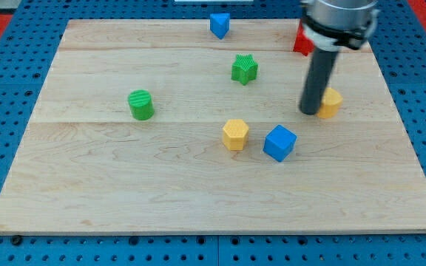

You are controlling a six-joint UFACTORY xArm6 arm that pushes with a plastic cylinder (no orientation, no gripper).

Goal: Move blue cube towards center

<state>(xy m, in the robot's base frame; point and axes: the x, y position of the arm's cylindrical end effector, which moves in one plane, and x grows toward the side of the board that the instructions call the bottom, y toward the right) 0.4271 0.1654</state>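
The blue cube lies on the wooden board, right of the middle and a little toward the view's bottom. My tip rests on the board up and to the right of the blue cube, a short gap apart from it. The rod stands just left of a yellow block, touching or nearly touching it. A yellow hexagonal block sits just left of the blue cube.
A green star block lies above the middle. A green cylinder stands at the left. A second blue block sits at the top edge. A red block is partly hidden behind the arm at the top right.
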